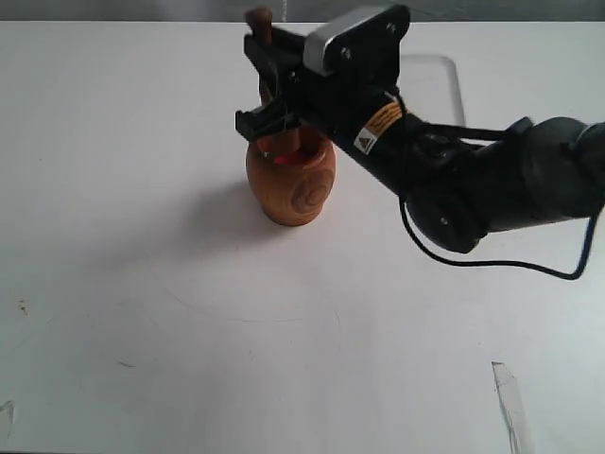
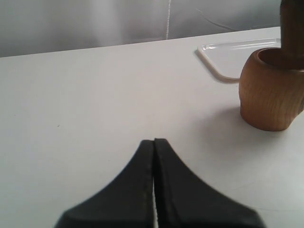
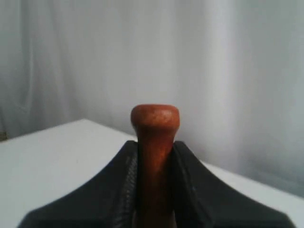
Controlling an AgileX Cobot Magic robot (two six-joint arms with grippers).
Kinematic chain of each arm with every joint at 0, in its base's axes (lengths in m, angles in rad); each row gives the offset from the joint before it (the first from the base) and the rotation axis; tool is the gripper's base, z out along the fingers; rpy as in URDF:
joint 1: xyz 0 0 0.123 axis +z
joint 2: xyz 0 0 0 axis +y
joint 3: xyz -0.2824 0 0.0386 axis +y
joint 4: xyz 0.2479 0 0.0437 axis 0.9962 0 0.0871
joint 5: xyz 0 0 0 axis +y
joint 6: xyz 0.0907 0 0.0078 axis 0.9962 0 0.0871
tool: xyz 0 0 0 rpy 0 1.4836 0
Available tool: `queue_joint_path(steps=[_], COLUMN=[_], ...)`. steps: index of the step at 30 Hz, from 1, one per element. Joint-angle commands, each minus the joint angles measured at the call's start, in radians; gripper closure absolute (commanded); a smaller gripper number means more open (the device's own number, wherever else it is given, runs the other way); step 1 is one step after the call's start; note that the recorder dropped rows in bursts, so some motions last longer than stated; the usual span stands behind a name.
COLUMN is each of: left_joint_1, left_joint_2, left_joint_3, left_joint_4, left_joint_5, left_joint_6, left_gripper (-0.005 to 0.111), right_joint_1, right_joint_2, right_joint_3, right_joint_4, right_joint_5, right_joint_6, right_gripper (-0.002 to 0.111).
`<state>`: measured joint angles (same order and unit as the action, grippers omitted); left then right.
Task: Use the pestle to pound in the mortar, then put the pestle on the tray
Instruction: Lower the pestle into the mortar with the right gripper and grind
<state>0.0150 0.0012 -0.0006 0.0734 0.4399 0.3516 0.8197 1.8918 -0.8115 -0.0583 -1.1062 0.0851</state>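
The orange-brown mortar (image 1: 291, 182) stands upright on the white table, its brown inside just showing at the rim. My right gripper (image 1: 265, 87) hangs right over it, shut on the dark brown pestle (image 1: 259, 21). The pestle's knob pokes out above the fingers and its lower end dips into the mortar. In the right wrist view the pestle (image 3: 155, 124) is clamped between the black fingers of the right gripper (image 3: 155, 148). The white tray (image 1: 431, 83) lies behind the mortar, partly hidden by the arm. My left gripper (image 2: 154, 141) is shut and empty, well short of the mortar (image 2: 270, 92) and tray (image 2: 232, 58).
The right arm (image 1: 473, 180) and its looping cable (image 1: 501, 265) reach in from the right edge. A pale curtain hangs behind the table. Small scuffs mark the tabletop near the front edge (image 1: 506, 388).
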Motion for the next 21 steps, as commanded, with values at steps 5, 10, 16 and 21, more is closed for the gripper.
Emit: queue_joint_path(steps=[5,10,16,21], left_joint_1=[-0.008,-0.008,-0.008,-0.008], left_joint_2=[-0.001,-0.001,-0.001,-0.001], left_joint_3=[0.001,0.001,0.001,0.001], left_joint_4=[-0.007,-0.007,-0.007,-0.007], left_joint_5=[-0.003,-0.003,-0.003,-0.003], left_joint_6=[-0.008,-0.008,-0.008,-0.008], left_gripper=[0.107,0.107,0.107,0.107], right_joint_1=[-0.003,-0.003,-0.003,-0.003], right_joint_2=[-0.131,-0.036,0.092,0.102], right_joint_3=[0.0,0.0,0.0,0.0], right_joint_4=[-0.038,-0.047,-0.029,-0.029], right_joint_5=[0.084,0.11,0.115,0.147], right_joint_6=[-0.003,-0.01,-0.01,-0.007], right_gripper=[0.108,0.108,0.108,0.108])
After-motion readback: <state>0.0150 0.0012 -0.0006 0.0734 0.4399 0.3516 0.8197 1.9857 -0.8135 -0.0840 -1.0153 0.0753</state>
